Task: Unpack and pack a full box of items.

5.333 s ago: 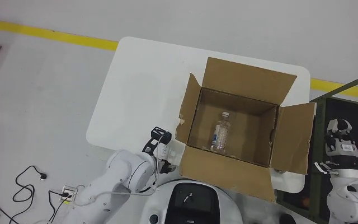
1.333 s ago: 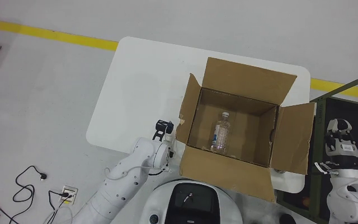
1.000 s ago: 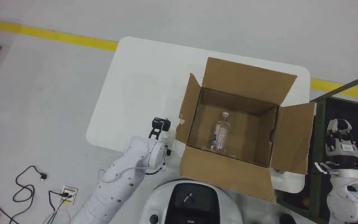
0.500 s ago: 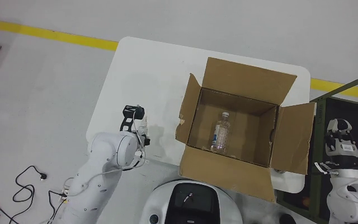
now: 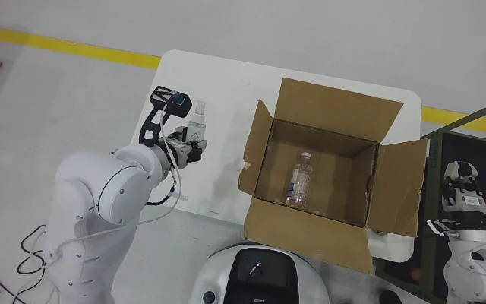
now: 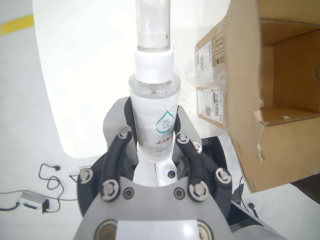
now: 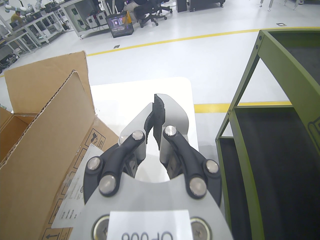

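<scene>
My left gripper is shut on a clear spray bottle with a white collar and a see-through cap. From above, the spray bottle and the left gripper hang over the white table, left of the open cardboard box. A plastic water bottle lies on the bottom of the box. My right gripper is shut with nothing between its fingers, beside the box's outer flap at the table's right end.
A green metal cart stands close to the table's right side. A yellow floor line runs behind the table. Cables and a socket strip lie on the floor at the near left.
The left arm swung from the box's near-left corner out to the left and farther onto the table, and now holds the spray bottle up. The box and the water bottle have not moved.
</scene>
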